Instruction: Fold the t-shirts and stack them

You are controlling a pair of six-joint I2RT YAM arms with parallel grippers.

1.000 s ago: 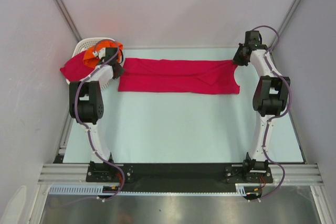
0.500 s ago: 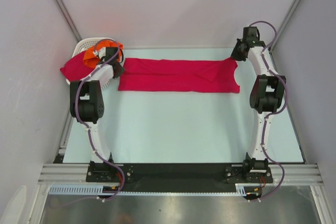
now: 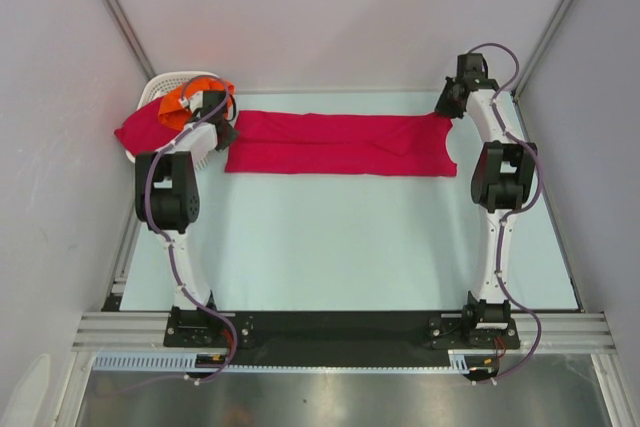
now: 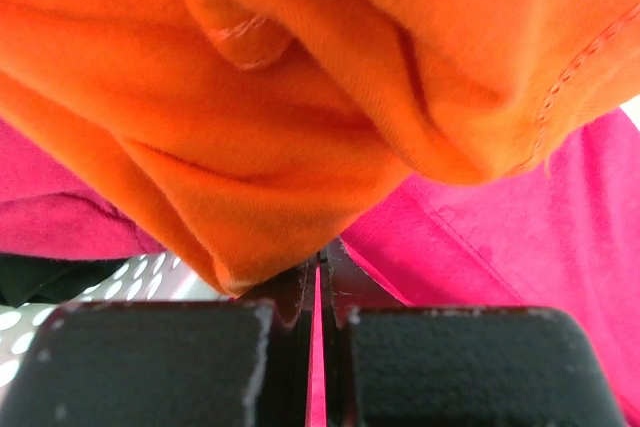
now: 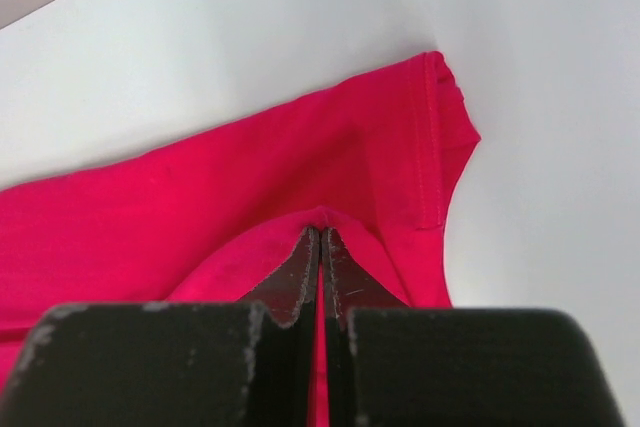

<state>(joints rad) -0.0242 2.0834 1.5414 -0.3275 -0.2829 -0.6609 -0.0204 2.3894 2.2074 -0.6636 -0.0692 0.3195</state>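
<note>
A crimson-pink t-shirt (image 3: 340,144) lies folded lengthwise in a long strip across the far part of the table. My left gripper (image 3: 226,132) is shut on its left end; pink cloth shows between the pads in the left wrist view (image 4: 318,332). My right gripper (image 3: 443,109) is shut on its far right corner, cloth pinched between the fingertips (image 5: 300,267). A bright orange t-shirt (image 3: 188,99) and another pink t-shirt (image 3: 140,134) lie heaped in the basket; the orange one hangs right over my left gripper (image 4: 300,77).
A white slotted basket (image 3: 170,81) stands at the far left corner, against the left wall. Walls close in on the left, right and back. The light table (image 3: 340,247) stretches toward the black rail at the arm bases.
My right gripper has moved a little farther back and left with the shirt's right corner, laying that corner down. The left arm has not moved.
</note>
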